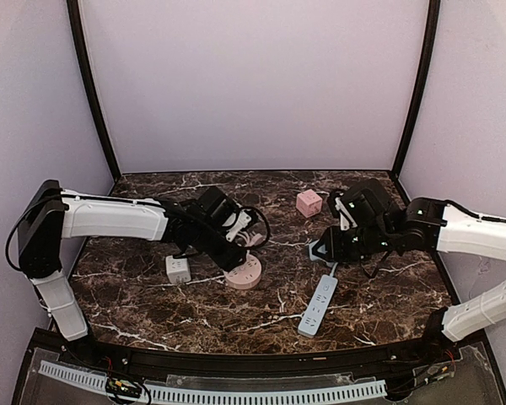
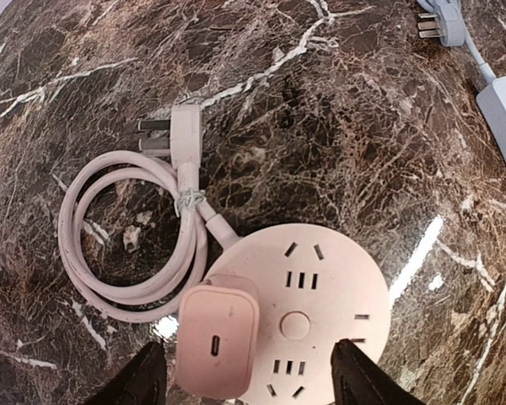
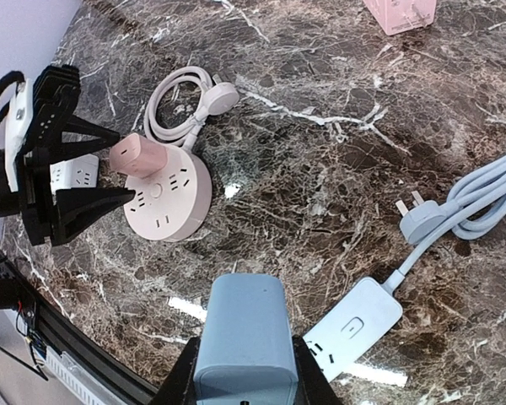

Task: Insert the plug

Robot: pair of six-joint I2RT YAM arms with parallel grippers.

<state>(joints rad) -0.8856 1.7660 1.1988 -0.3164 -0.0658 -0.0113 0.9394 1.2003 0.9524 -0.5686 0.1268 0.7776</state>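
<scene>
Right gripper (image 3: pixel 240 380) pinches a blue adapter (image 3: pixel 240 325) above the pale blue power strip (image 3: pixel 354 325). Beyond it, left gripper (image 2: pixel 249 353) has its fingers spread astride the pink charger (image 2: pixel 218 337). The charger stands at the edge of the round pink socket hub (image 2: pixel 320 287).

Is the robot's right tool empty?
No, the right tool is shut on both sides of a blue charger.
</scene>
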